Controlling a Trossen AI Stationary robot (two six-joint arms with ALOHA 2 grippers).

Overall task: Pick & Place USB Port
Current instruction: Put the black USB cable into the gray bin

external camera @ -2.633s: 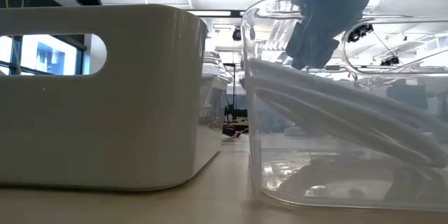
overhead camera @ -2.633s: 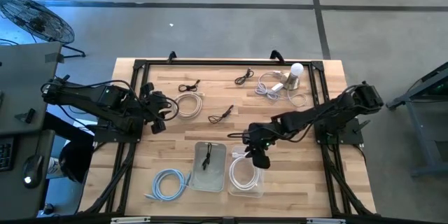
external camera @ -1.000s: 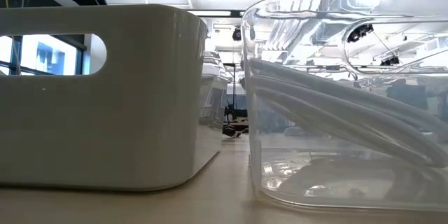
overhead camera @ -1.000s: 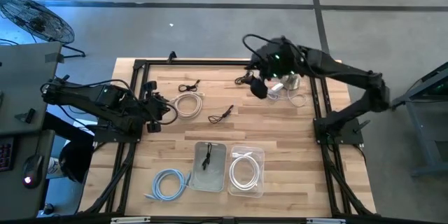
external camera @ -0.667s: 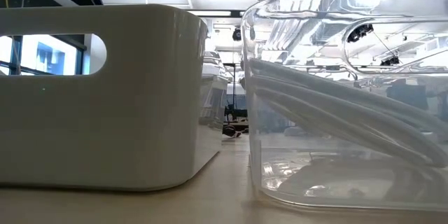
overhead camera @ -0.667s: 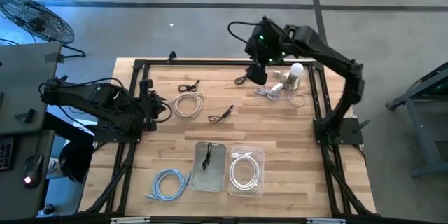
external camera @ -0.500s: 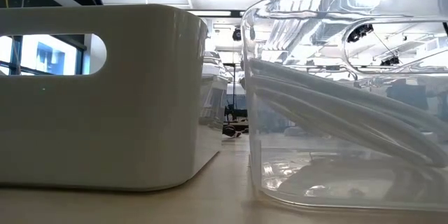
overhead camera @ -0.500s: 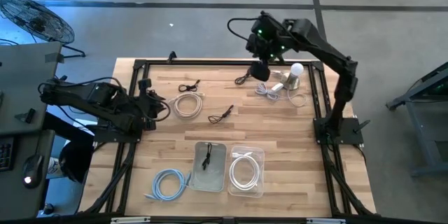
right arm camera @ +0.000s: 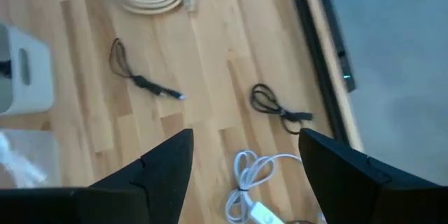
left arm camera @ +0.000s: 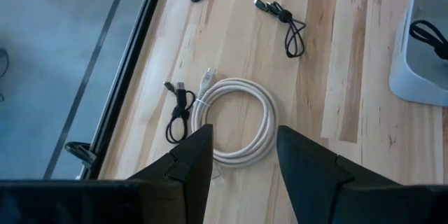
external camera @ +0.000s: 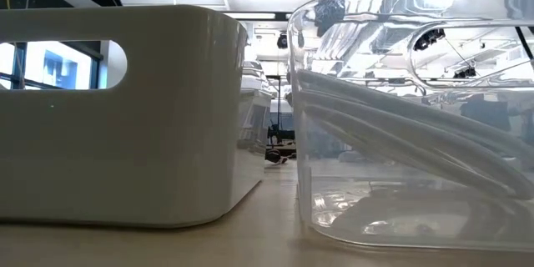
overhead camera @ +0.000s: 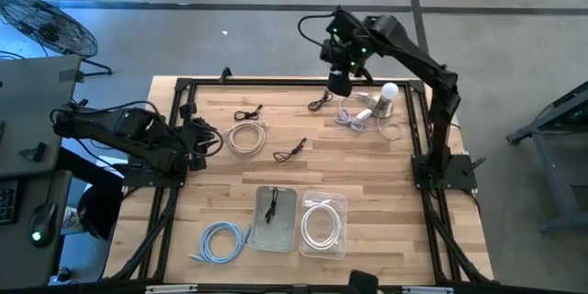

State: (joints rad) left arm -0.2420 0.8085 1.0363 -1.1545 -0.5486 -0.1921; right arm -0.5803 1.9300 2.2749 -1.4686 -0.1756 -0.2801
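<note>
Holding a black cable [overhead camera: 272,209], white bin [overhead camera: 276,231] sits beside clear bin [overhead camera: 342,204] w/ white cable [overhead camera: 319,225].

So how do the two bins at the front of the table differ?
The white bin is opaque with a handle cutout; the clear bin is see-through. The white bin holds a small black cable; the clear bin holds a coiled white cable. Both sit side by side, upright and alike in size.

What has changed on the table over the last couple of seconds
The right gripper swung from above the clear plastic bin with a coiled white cable in it to the table's far edge, fingers open and empty. The left gripper drew back slightly beside the cream coiled cable. Bins and cables stayed put.
</note>
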